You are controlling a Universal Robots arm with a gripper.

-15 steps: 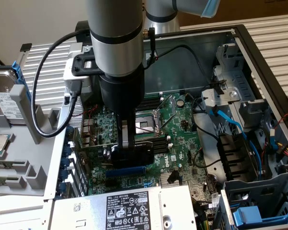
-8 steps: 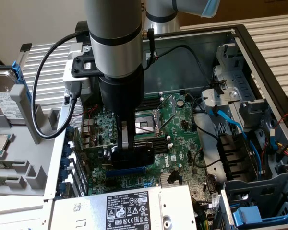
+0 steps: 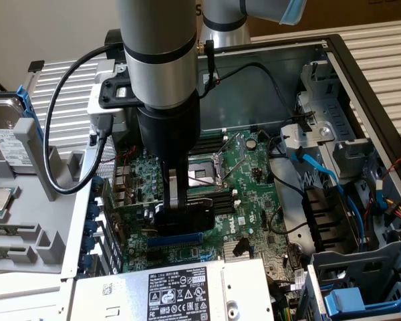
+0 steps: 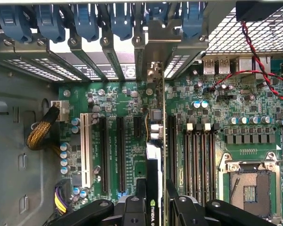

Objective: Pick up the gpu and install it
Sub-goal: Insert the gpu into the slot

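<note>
**Wrist view, camera outward.**
- Claw [image 4: 154,203] part-way closed, one finger [image 4: 137,200] on each face of the gpu [image 4: 153,181]. It pinches the card across its thickness near the upper edge.
- The gpu stands on edge, seen edge-on, and runs straight away from the camera over the motherboard [image 4: 226,117].
- It sits between a short black slot [image 4: 137,127] on one side and the long memory slots [image 4: 198,155] on the other.
- Beyond it, the silver end bracket [image 4: 153,75] reaches the case's rear wall, in line with one opening under the row of blue latches [image 4: 85,21].

**Exterior view, near to far.**
- Power supply [image 3: 180,291] in front.
- Just behind it, a blue expansion slot [image 3: 174,239].
- Then the card, dark face toward the camera, low over the board with the claw gripping it from above.
- Then the open CPU socket [image 3: 204,175].
- Far wall of the case [image 3: 267,53] last.
- (A hard drive [image 3: 7,137] lies outside the case on the exterior view's left and is not part of this step.)

**Progress.**
- Pick-up: done. The card is in the claw and inside the case, not resting on any surface.
- Alignment: looks done. The card is parallel to the slot rows and the bracket is at a rear opening.
- Seating: cannot tell. The lower edge of the card is hidden behind the card and the claw, so I cannot see whether the connector has entered a slot or sits just above it.
- Install: not confirmed. The claw has not let go, and no latch visibly holds the bracket.
</note>
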